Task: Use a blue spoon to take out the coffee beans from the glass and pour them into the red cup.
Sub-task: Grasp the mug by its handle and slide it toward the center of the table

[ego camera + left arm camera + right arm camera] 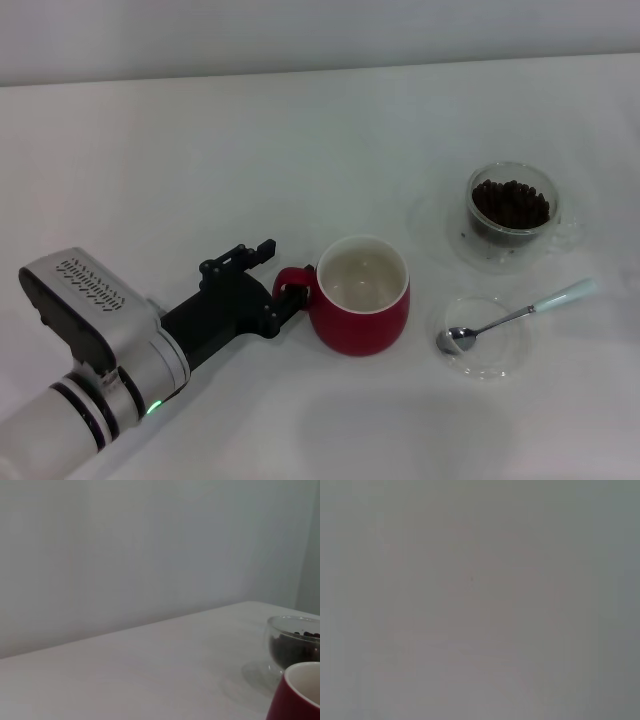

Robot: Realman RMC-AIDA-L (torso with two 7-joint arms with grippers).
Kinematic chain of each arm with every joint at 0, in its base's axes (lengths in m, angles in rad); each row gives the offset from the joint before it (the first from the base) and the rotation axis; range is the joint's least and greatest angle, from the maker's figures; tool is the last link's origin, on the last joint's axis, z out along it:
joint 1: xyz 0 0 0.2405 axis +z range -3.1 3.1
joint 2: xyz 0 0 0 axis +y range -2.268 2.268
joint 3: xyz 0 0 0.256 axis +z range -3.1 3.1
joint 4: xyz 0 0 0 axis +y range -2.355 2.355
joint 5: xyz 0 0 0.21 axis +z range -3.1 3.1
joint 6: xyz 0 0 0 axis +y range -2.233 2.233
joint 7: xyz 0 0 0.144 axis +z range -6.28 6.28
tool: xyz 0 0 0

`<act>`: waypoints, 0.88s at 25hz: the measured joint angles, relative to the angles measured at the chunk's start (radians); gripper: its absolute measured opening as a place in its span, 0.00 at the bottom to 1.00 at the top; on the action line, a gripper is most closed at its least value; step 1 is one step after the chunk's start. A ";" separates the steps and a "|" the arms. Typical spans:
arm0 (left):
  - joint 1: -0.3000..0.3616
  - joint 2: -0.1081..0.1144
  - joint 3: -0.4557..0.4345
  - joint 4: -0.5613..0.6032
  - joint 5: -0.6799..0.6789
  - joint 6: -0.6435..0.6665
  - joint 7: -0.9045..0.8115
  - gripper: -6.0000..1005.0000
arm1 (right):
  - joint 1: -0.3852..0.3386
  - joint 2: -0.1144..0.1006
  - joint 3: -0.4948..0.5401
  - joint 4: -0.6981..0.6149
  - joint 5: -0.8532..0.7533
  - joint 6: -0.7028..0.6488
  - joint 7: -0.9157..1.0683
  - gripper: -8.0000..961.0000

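Observation:
The red cup (360, 310) stands upright in the middle of the table, its white inside empty and its handle pointing towards my left arm. My left gripper (284, 270) is open at the cup's handle, which lies between the black fingers. The glass (512, 215) with the coffee beans (510, 203) stands to the far right of the cup. The blue spoon (520, 313) lies to the right of the cup, its metal bowl resting in a flat clear dish. The left wrist view shows the cup's rim (295, 695) and the glass (292, 642). My right gripper is out of view.
The flat clear dish (485, 365) sits to the right of the cup. A clear saucer (440, 225) lies under the glass. The white table (200, 150) runs back to a pale wall. The right wrist view shows only blank grey.

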 joint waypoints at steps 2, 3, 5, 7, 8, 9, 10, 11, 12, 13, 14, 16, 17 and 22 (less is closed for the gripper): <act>0.004 0.000 0.000 -0.003 0.000 0.000 0.000 0.58 | -0.001 0.000 0.000 0.000 0.000 0.000 0.000 0.91; 0.008 0.000 0.001 -0.006 0.001 0.000 0.000 0.58 | -0.001 0.000 0.000 0.000 0.000 0.000 -0.001 0.91; 0.015 0.000 0.004 -0.012 0.004 0.000 0.000 0.58 | -0.002 0.000 0.000 0.000 0.000 0.000 -0.002 0.91; 0.023 0.000 0.006 -0.017 0.006 0.000 0.000 0.58 | -0.002 0.000 0.000 0.000 0.000 0.001 -0.002 0.91; 0.029 0.000 0.008 -0.020 0.008 0.000 0.000 0.58 | -0.002 0.000 0.000 0.000 0.001 0.001 -0.002 0.91; 0.034 0.000 0.008 -0.022 0.010 -0.002 0.000 0.58 | -0.001 0.000 0.000 0.000 0.001 0.001 -0.002 0.91; 0.041 0.000 0.009 -0.024 0.013 -0.006 0.000 0.58 | -0.001 0.000 0.000 -0.001 0.001 0.001 -0.002 0.91; 0.049 0.001 0.009 -0.025 0.017 -0.020 0.001 0.58 | -0.001 0.000 0.000 -0.003 0.001 0.001 -0.002 0.91; 0.059 0.001 0.010 -0.025 0.019 -0.035 0.001 0.58 | -0.002 0.000 0.000 -0.005 0.001 0.002 -0.001 0.91; 0.065 0.002 0.010 -0.025 0.020 -0.047 0.001 0.58 | -0.002 0.000 -0.001 -0.007 0.000 0.004 0.000 0.91; 0.074 0.003 0.010 -0.024 0.021 -0.066 0.001 0.58 | -0.002 0.000 -0.001 -0.009 0.000 0.005 0.001 0.91; 0.090 0.004 0.010 -0.019 0.027 -0.088 0.002 0.58 | -0.002 0.000 -0.002 -0.009 -0.001 0.009 0.001 0.91; 0.100 0.005 0.009 -0.017 0.032 -0.101 0.002 0.58 | -0.003 0.000 -0.002 -0.009 -0.001 0.010 0.002 0.91; 0.128 0.007 0.010 -0.014 0.036 -0.126 0.002 0.58 | -0.005 0.000 -0.005 -0.009 -0.003 0.012 0.003 0.91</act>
